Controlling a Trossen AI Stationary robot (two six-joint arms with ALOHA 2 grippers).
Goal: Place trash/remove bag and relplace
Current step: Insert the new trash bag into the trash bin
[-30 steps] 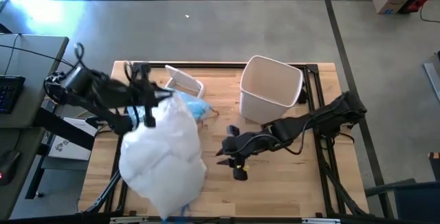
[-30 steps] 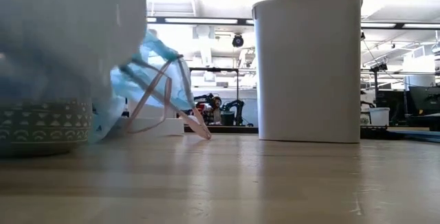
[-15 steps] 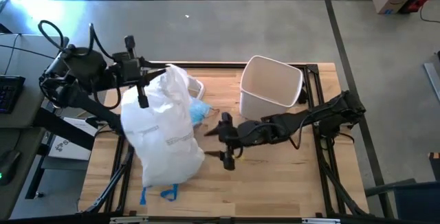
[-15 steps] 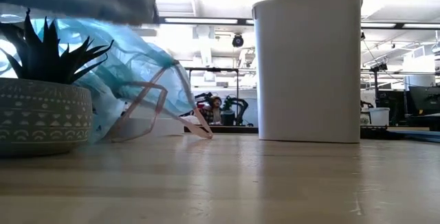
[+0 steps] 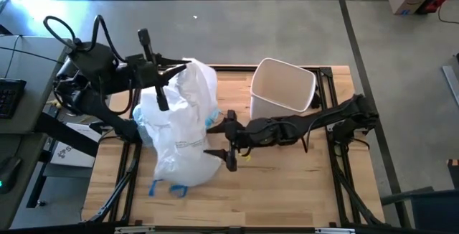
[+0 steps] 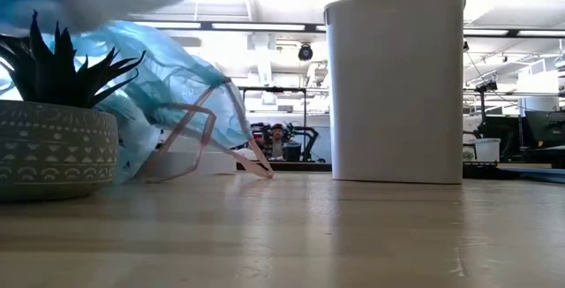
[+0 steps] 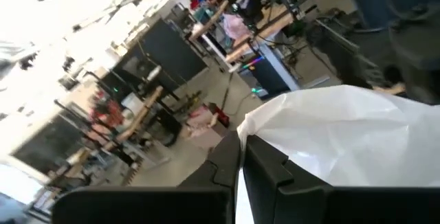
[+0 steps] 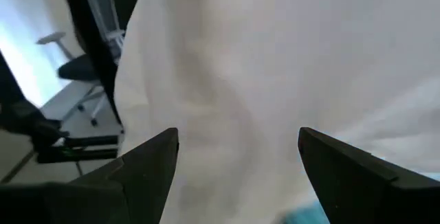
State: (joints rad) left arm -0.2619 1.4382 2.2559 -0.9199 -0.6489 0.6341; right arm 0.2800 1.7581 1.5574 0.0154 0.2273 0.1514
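Note:
A full white plastic bag with blue ties at its low end hangs over the table's left half. My left gripper is shut on its upper end. My right gripper stands open at the bag's right side, its fingers spread before the white plastic; I cannot tell whether they touch it. A light-blue translucent bag with pink strings lies on the table behind the white one. The white bin stands upright at the far right. No loose trash shows. My left gripper pinches a gathered bit of the white bag's upper end between its two shut fingers. The fingers come in about level from the table's left. The bag hangs below them, bulging, with its blue ties lowest.
A small potted plant in a grey patterned pot stands at the table's near left, under the hanging bag. The white bin's lid lies at the far edge behind the bag. Bare wood shows at the near right.
My left gripper has gone up and toward the far edge, carrying the white bag from the near left toward the table's middle; the bag has swung clear of the plant. My right gripper has gone toward the table's left, up to the bag's side.

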